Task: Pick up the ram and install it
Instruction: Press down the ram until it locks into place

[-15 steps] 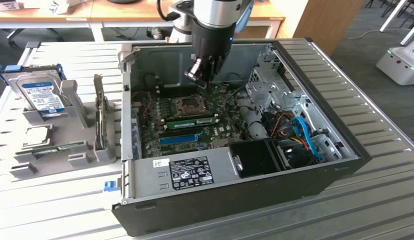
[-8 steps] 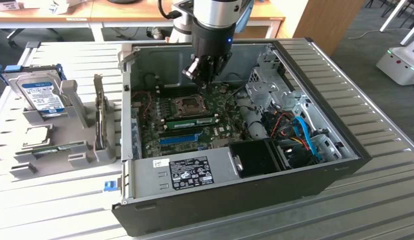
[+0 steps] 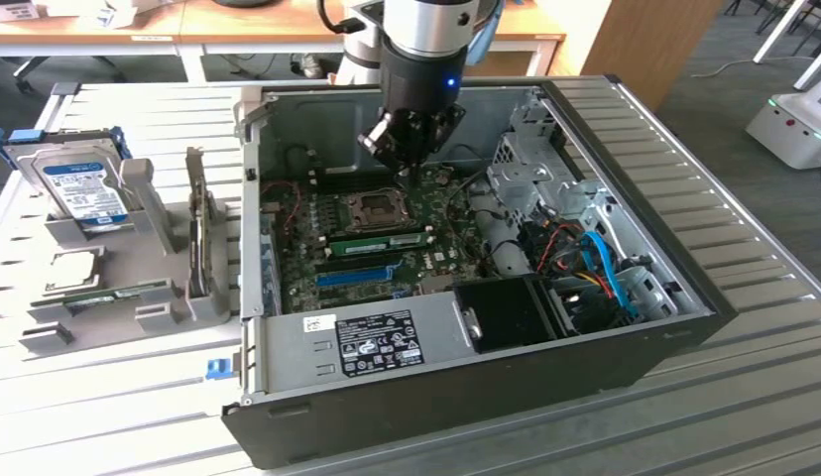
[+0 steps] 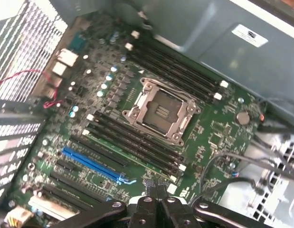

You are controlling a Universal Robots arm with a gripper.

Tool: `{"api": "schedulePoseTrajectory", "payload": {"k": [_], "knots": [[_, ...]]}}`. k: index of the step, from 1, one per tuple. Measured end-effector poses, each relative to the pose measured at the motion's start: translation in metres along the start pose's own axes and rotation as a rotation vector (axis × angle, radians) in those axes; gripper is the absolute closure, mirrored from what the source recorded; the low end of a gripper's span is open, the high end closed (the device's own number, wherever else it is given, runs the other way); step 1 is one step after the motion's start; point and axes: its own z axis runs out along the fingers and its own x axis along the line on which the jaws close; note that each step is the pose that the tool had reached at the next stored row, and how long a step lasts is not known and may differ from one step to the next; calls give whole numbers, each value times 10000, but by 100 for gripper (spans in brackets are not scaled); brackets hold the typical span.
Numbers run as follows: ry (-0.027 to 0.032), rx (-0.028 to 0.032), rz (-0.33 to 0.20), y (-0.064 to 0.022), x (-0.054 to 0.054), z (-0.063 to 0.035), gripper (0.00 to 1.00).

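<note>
The arm hangs over the open case (image 3: 675,327), its gripper (image 3: 408,159) low inside, above the board (image 3: 384,248) near the CPU socket (image 3: 379,207). The jaws are closed together and hold nothing. In the wrist view the fingers (image 4: 156,202) meet in one dark point over the lower edge of the board.

The ram (image 3: 374,240) sits in a slot just beside the socket, on the side toward the blue slot (image 3: 355,276); it shows as a green strip lying along the slot. In the wrist view the same green strip (image 4: 137,153) runs along the last of the black slots beside the socket (image 4: 158,111), between them and the blue slot (image 4: 92,165).

On the exterior view's left, outside the case, a grey holder (image 3: 106,317) stands on the table (image 3: 781,397). A hard drive (image 3: 82,188) with a blue label stands upright in it, and another green stick (image 3: 100,297) lies in a lower groove.
</note>
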Motion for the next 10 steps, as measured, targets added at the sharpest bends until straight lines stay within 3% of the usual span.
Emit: {"api": "schedulePoseTrajectory", "payload": {"k": [10], "knots": [[-63, 81, 1777, 0, 0, 10, 89]]}}
